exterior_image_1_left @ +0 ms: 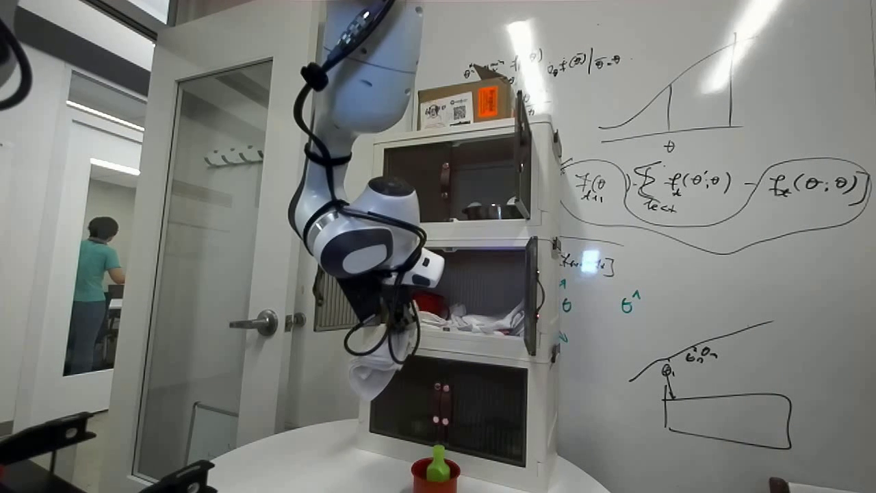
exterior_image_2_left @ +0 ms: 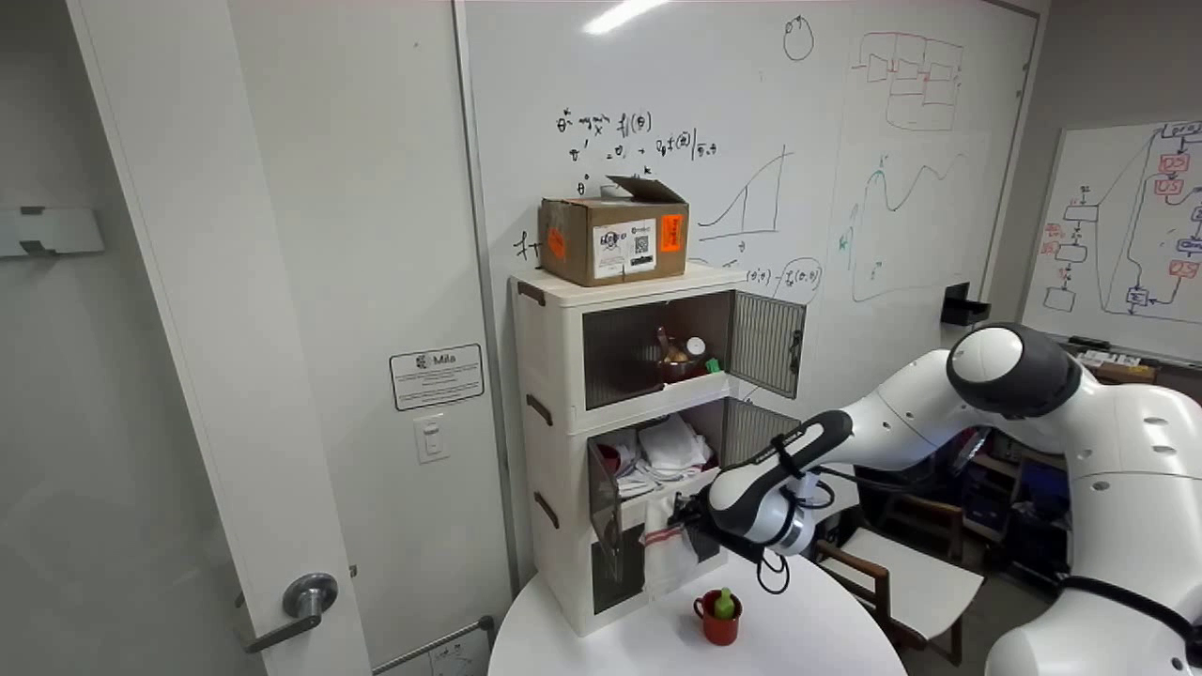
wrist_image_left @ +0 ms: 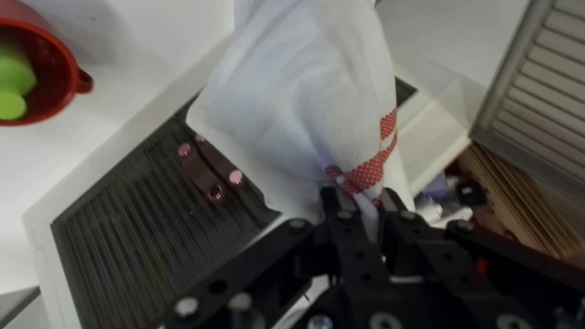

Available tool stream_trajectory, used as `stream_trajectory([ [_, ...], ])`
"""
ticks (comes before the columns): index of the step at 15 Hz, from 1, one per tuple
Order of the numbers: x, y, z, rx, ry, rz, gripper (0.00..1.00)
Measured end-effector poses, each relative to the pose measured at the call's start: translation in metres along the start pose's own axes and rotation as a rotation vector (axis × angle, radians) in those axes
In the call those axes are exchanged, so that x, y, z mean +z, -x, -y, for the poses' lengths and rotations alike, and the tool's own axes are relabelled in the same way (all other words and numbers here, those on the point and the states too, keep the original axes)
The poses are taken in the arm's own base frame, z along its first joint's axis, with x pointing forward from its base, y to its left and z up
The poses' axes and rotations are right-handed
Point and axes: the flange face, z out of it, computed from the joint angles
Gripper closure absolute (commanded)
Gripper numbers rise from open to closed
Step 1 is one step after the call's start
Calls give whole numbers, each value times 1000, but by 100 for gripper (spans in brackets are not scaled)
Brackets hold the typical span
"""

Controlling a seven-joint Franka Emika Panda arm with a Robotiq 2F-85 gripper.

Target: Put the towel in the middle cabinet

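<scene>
The gripper (wrist_image_left: 359, 201) is pinched tight on the white towel (wrist_image_left: 292, 105) by its red stripes, and the towel hangs in front of the lower cabinet (exterior_image_1_left: 486, 411), outside the middle cabinet (exterior_image_1_left: 486, 346); whether it brushes the closed doors behind, I can't tell. Both doors of the middle cabinet stand open, leaving the way in between them, though a heap of white cloths (exterior_image_2_left: 671, 441) covers much of the floor inside and a red object (exterior_image_1_left: 430, 302) sits near one side. The upper cabinet (exterior_image_2_left: 554, 338) has one door swung out, one closed. On top sits a cardboard box (exterior_image_2_left: 575, 244) with a raised flap, orange stickers (exterior_image_2_left: 671, 233) and a white label (exterior_image_2_left: 610, 258) bearing a QR code (exterior_image_2_left: 641, 244). The wall sign (exterior_image_2_left: 437, 376) reads "Mila", its smaller lines illegible from here, and the whiteboard (exterior_image_1_left: 684, 274) carries handwritten curves and formulas full of θ. The cabinets stand on a round white worktop (exterior_image_2_left: 798, 610), its curved edge just beside their foot; near them a red mug (exterior_image_2_left: 721, 631) holds a green object (exterior_image_2_left: 724, 604) I can't name. Off to the side is a glass door (exterior_image_1_left: 219, 274), a person (exterior_image_1_left: 97, 274) in teal beyond it, and an armchair (exterior_image_2_left: 916, 573) stands by the worktop.
</scene>
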Motion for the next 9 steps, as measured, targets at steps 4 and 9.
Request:
stream_trajectory([
  [4,-38,-35,20,95,-97,-179,97],
  [9,-66,-61,23,237,-183,-356,97],
])
